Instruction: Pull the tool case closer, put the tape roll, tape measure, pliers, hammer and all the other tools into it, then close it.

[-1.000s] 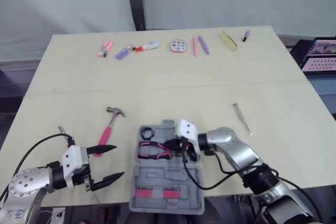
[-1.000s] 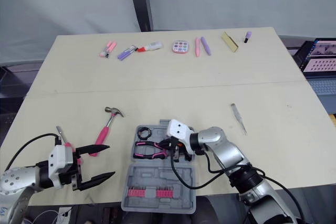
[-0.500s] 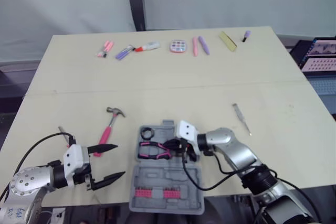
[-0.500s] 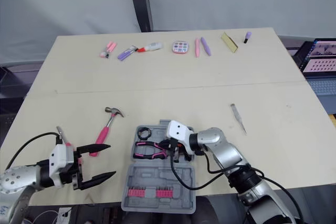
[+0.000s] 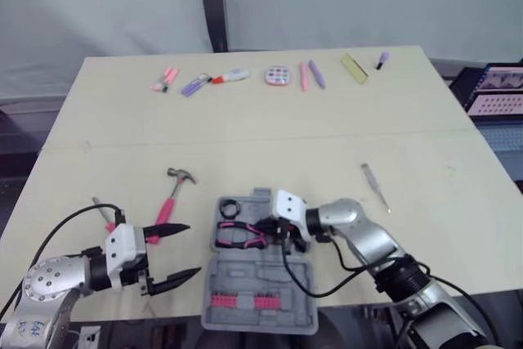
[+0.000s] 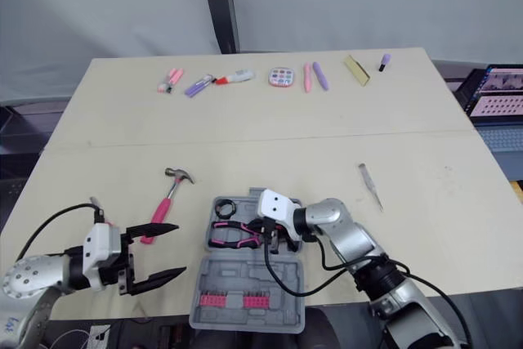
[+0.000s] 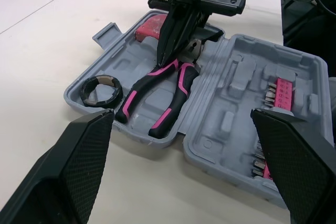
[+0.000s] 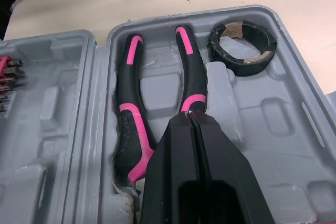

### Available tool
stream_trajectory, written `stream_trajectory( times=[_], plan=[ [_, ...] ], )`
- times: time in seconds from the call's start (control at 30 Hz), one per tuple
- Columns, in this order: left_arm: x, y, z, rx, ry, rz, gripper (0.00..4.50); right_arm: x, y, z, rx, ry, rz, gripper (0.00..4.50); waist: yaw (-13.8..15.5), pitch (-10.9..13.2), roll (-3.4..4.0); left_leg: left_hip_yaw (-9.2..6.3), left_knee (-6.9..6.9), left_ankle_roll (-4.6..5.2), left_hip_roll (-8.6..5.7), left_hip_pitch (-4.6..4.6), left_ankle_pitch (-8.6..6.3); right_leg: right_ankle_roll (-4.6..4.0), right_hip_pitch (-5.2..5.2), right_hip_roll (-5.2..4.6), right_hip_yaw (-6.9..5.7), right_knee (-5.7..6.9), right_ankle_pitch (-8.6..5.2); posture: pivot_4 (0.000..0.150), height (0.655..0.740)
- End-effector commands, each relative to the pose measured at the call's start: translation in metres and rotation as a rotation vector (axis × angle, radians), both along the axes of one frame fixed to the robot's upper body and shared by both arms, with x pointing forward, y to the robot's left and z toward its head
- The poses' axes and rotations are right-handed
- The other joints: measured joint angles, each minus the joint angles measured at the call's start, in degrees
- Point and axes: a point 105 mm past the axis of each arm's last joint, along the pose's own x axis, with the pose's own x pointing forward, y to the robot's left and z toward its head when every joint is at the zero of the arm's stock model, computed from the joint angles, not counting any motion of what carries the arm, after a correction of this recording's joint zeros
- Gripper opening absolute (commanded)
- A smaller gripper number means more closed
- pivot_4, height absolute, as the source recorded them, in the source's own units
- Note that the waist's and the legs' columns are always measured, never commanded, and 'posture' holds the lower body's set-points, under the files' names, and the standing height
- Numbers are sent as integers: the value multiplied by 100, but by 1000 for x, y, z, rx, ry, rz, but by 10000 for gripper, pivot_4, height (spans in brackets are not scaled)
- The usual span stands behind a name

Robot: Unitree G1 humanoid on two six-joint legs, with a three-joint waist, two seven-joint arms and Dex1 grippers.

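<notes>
Pliers (image 5: pixel 237 234) lie in the open tool case (image 5: pixel 270 279) in our head views, and nothing has shifted over the last second. The right gripper (image 5: pixel 268 228) stays at their head, and the left gripper (image 5: pixel 192 248) hangs spread wide near the hammer (image 5: pixel 173 194). Our left wrist view shows the tape roll (image 7: pixel 102 91) seated beside them. Our right wrist view shows the right fingers pressed together above the joint, so we judge the pliers placed and the hammer due next.

left tool (image 5: pixel 193 248): fingers spread wide | right tool (image 8: pixel 191 119): fingers pressed together, forearm angled inward
</notes>
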Motion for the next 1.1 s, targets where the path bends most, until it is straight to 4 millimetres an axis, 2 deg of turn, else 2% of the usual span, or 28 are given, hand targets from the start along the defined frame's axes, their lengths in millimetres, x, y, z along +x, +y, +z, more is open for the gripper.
stream_trajectory(
  times=[0.03,0.2,0.83,0.93,1.1],
  plan=[
    [0,-2,4,1,-20,-9,45000,-9,-27,-52,-190,148,-87,533,1,-13,-2,-1,-3,0,0,3,0,0,3,0,0,-1,0,1500,7400],
    [1,-4,4,-1,-22,-11,45000,-13,-31,-56,-217,179,-91,533,15,-30,-10,1,-49,-1,-1,77,-1,-1,35,-3,5,-20,-1,1500,7400],
    [3,-7,4,-4,-22,-14,45000,-15,-34,-67,-261,204,-105,533,14,-43,-19,0,-55,-3,-1,82,-2,-2,34,-3,9,-21,-1,1500,7400],
    [3,-8,3,-7,-21,-15,45000,-10,-32,-60,-234,182,-120,533,14,-43,-19,0,-55,-3,0,82,-2,-2,34,-3,10,-23,-1,1500,7400],
    [6,-12,2,-14,-24,-23,45000,-1,-21,-35,-136,130,-133,533,16,-40,-16,0,-56,-3,-1,81,-2,-2,34,-3,10,-27,-1,1500,7400]
  ],
)
